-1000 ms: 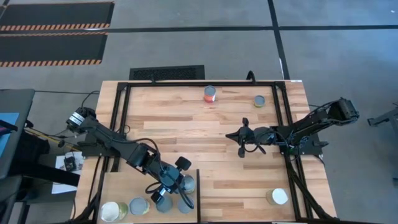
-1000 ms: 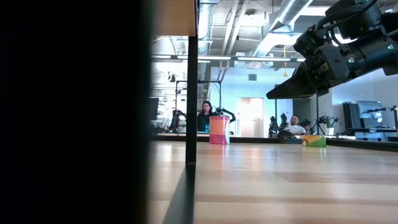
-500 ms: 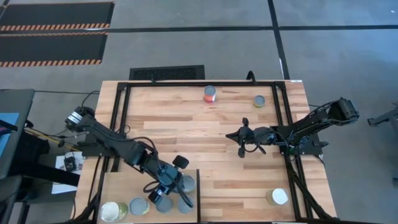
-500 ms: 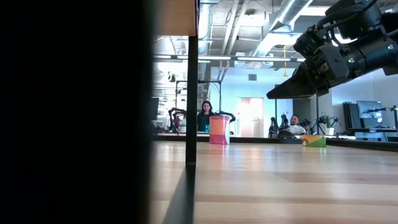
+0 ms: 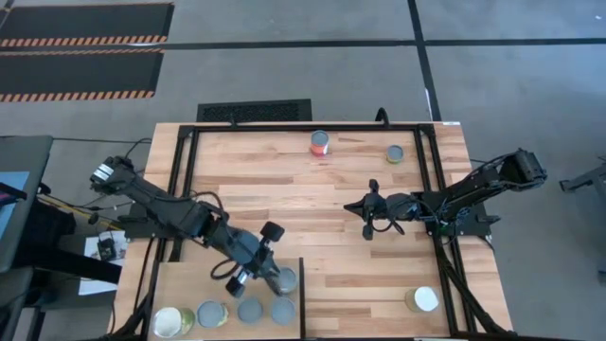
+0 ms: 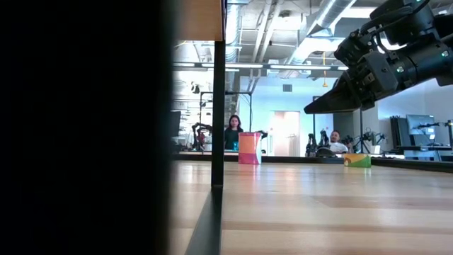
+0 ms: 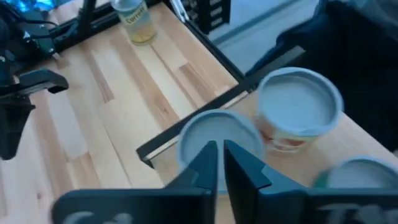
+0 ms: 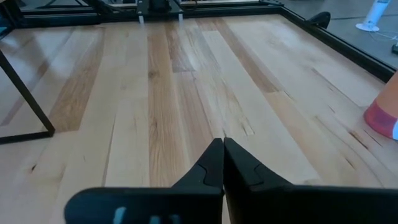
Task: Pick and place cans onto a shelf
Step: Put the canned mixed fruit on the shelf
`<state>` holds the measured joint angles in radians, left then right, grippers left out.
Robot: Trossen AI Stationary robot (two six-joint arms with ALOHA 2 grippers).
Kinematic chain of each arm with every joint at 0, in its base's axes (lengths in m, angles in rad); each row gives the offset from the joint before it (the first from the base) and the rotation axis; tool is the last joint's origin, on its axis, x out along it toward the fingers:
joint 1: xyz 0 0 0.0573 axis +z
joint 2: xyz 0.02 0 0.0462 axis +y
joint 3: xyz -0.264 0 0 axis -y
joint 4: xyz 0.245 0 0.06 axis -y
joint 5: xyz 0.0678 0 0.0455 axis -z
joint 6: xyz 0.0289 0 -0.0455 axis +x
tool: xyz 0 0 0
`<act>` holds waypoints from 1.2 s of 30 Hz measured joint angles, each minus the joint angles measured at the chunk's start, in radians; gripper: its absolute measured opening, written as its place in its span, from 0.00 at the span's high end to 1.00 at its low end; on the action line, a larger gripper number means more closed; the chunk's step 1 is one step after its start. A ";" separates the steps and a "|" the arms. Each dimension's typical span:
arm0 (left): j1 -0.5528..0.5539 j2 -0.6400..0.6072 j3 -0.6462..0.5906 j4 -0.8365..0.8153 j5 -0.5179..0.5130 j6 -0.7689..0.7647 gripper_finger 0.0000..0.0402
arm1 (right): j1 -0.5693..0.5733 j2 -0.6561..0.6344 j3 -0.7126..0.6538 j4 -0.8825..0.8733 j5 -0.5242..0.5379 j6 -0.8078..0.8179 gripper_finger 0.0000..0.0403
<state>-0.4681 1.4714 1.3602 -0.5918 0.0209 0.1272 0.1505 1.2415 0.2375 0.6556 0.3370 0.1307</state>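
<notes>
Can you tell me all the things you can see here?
shelf cans: five, grey, white and yellowish tops, on the shelf
red-orange can: one, red-orange label, table's far edge
small can: one, greenish-grey, near the red-orange can, apart from it
white-topped can: one, white top, table's right side
shelf: one, pale wood, table's left corner
table: one, striped wood planks
people: two, in the room behind
left gripper: dark, shut, above the shelf cans
right gripper: dark, shut, empty, over mid-table

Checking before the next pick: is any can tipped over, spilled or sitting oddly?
Nothing stands out. The cans on the shelf and the three cans out on the table all look upright, with no spill showing.
</notes>
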 joint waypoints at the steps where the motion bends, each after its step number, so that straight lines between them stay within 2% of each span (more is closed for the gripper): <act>1: 0.016 -0.015 -0.043 0.054 0.023 0.000 0.98 | 0.000 0.000 0.000 -0.001 0.000 0.000 0.96; 6: 0.081 -0.113 -0.303 0.324 0.062 -0.005 0.98 | -0.035 0.000 0.020 -0.051 -0.001 -0.001 0.96; 11: 0.125 -0.244 -0.519 0.559 0.061 -0.008 1.00 | -0.145 0.009 0.101 -0.183 -0.007 -0.061 0.96; 17: 0.180 -0.410 -0.703 0.740 0.007 -0.008 1.00 | -0.360 0.071 0.264 -0.364 -0.163 -0.194 0.95; 25: 0.202 -0.545 -0.805 0.785 -0.034 -0.069 1.00 | -0.556 0.206 0.514 -0.544 -0.185 -0.391 0.78; 32: 0.202 -0.557 -0.816 0.779 -0.035 -0.070 1.00 | -0.629 0.390 0.697 -0.603 -0.236 -0.520 0.56; 36: 0.202 -0.551 -0.816 0.763 -0.035 -0.071 1.00 | -0.651 0.482 0.795 -0.669 -0.236 -0.584 0.48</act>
<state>-0.2665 0.9203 0.5438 0.1707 -0.0143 0.0559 -0.5008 1.7233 1.0326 -0.0131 0.1012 -0.4532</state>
